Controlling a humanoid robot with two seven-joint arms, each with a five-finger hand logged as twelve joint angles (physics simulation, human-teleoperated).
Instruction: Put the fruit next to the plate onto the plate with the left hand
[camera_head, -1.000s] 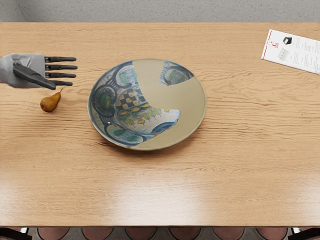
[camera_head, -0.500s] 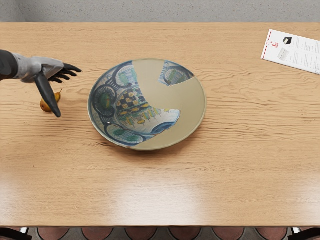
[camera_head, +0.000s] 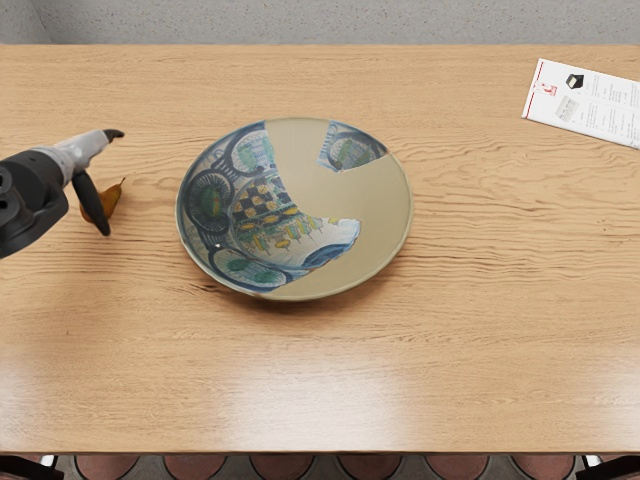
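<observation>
The plate is set on the table, about mid-way across it. Left of the plate, near its rim but apart from it, the pear is seen on the wood, partly covered by the left hand. Whether that hand is closed on the pear cannot be told. Beyond the plate, far to its right, a leaflet is laid flat.

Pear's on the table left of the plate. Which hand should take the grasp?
Left. The left hand hovers right at the pear, on the side of the plate where the fruit lies. The right arm is not in view.
</observation>
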